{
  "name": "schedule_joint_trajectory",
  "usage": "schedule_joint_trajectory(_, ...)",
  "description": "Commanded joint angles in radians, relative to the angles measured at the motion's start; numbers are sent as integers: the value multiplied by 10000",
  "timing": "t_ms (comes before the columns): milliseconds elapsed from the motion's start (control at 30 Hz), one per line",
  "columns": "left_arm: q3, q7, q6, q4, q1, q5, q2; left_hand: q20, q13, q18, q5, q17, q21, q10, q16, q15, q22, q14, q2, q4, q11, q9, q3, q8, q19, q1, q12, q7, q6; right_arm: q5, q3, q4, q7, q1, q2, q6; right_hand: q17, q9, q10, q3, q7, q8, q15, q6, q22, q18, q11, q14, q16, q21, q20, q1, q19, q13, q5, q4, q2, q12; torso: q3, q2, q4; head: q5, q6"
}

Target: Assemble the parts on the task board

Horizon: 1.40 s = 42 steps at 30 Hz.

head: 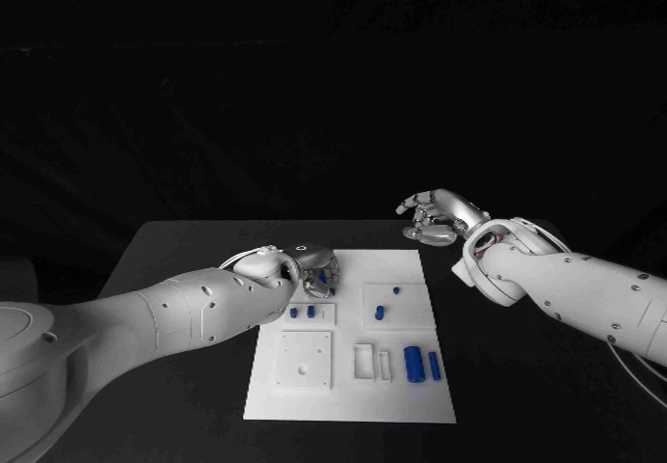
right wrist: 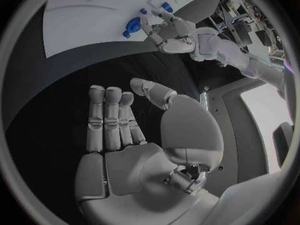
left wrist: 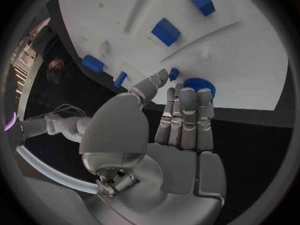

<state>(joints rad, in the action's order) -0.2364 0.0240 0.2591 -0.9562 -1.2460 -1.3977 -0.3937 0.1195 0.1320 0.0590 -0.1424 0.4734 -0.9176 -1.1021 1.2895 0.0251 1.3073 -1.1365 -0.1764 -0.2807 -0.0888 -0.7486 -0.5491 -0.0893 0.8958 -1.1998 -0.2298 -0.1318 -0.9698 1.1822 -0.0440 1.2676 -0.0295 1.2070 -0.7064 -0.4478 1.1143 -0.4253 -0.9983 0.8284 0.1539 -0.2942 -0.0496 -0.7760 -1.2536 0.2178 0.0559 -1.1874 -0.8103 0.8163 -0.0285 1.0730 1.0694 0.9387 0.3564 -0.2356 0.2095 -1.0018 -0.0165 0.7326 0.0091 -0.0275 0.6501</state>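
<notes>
Task board (head: 355,386) on black desk (head: 181,241), blue parts (head: 414,362) scattered.
Left hand (head: 314,268) over board's far corner, grasp unclear; right hand (head: 434,214) off-board, fingers apart, holding nothing.

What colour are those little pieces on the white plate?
Blue parts, clearest in the head view.

Glossy white rounded arm shells end in a silver segmented left robot hand (head: 314,266) and right robot hand (head: 435,214).

Left hand (head: 314,267) over task board's (head: 417,405) far-left corner, seemingly touching; right hand (head: 438,217) beyond it.
</notes>
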Motion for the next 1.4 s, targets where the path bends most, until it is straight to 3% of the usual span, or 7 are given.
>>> schedule_joint_trajectory(33, -9, -76, -114, 55, 7, -310, 60, 33, 16, 400, -56, 4, -39, -65, 11, 2, 59, 18, 16, -12, 8, 16, -62, -49, 36, 80, 53, -9, -38, -244, -4, 0, -168, 4, 22, 51, -388, 9, 179, 63, 177, 3, 63, -60, 168, 421, 38, 207, 372, -388, -149, -17, -262, -310, -38, 69, 83, 323, -13, -6, 9, 13, 35)
schedule_joint_trajectory(133, -14, -90, -98, 120, 29, -315, 70, 33, 19, 400, -62, 3, -38, -75, 11, 4, 61, 18, 15, -13, 9, 21, -65, -52, 36, 79, 60, -9, -40, -268, -4, -3, -183, 4, 27, 58, -1208, -1, 349, 107, 220, -11, 236, -10, 618, 393, 94, 456, 1284, -1264, -447, -34, -630, -1111, -28, 91, 72, 1113, -9, -8, 11, 2, 73)
schedule_joint_trajectory(467, -12, 23, -28, 334, 150, -220, 194, 34, 26, 401, -43, 6, -37, -87, 28, 4, 70, -6, 40, 11, 8, 75, -62, -30, 53, 141, 144, 24, 22, -345, -4, 7, -220, 4, 27, 53, -1864, 19, 498, 44, 245, -41, 470, -10, 953, 430, 129, 579, 2097, -2056, -773, -31, -953, -1908, -25, 40, 70, 1705, -13, 6, -8, 31, 95)
schedule_joint_trajectory(700, -10, 43, -29, 445, 248, -199, 290, 37, 36, 407, -31, 8, -34, -112, 42, 5, 73, -25, 113, 23, 9, 100, -77, -46, 68, 159, 194, 44, 13, -857, -4, -15, -308, 5, 37, 101, -3229, 12, 1003, 119, 355, -134, 1317, 85, 1700, 214, 570, 1641, 4109, -3626, -1340, -34, -2561, -4217, -17, -10, 69, 3967, -19, 6, -9, 58, 131)
schedule_joint_trajectory(833, -10, 50, 44, 544, 283, -180, 345, 40, 44, 413, -28, 12, -37, -138, 56, 8, 76, -44, 142, 22, 13, 114, -80, -53, 84, 165, 212, 47, 10, -943, -4, -31, -339, 5, 60, 113, -3649, 22, 1169, 83, 356, -178, 1570, 88, 1892, 127, 772, 2099, 4689, -4093, -1523, -12, -3078, -5098, 7, -1, 39, 4687, -16, -1, 7, 74, 154)
schedule_joint_trajectory(1167, -9, 16, -98, 619, 321, -123, 428, 89, 146, 458, -46, 56, -112, -468, 186, 78, 115, -206, 348, 14, 84, 198, -111, -149, 248, 166, 247, -31, -112, -967, -4, -26, -351, 5, 67, 130, -3922, 64, 930, -27, 354, -209, 1616, 80, 1929, 197, 798, 2065, 4888, -4256, -1644, 62, -3127, -5867, 13, 34, 28, 5007, -16, -15, 10, 88, 189)
schedule_joint_trajectory(1400, -9, -223, -448, 687, 347, -126, 499, 179, 247, 507, 105, 99, -259, -770, 330, 157, 163, -455, 688, 52, 161, 284, -125, -262, 483, 207, 273, 13, -311, -968, -4, 4, -351, 5, 81, 150, -3944, 70, 910, -36, 352, -215, 1619, 73, 1928, 207, 800, 2059, 4900, -4269, -1656, 71, -3128, -5937, 13, 34, 21, 5023, -16, -8, 5, 76, 197)
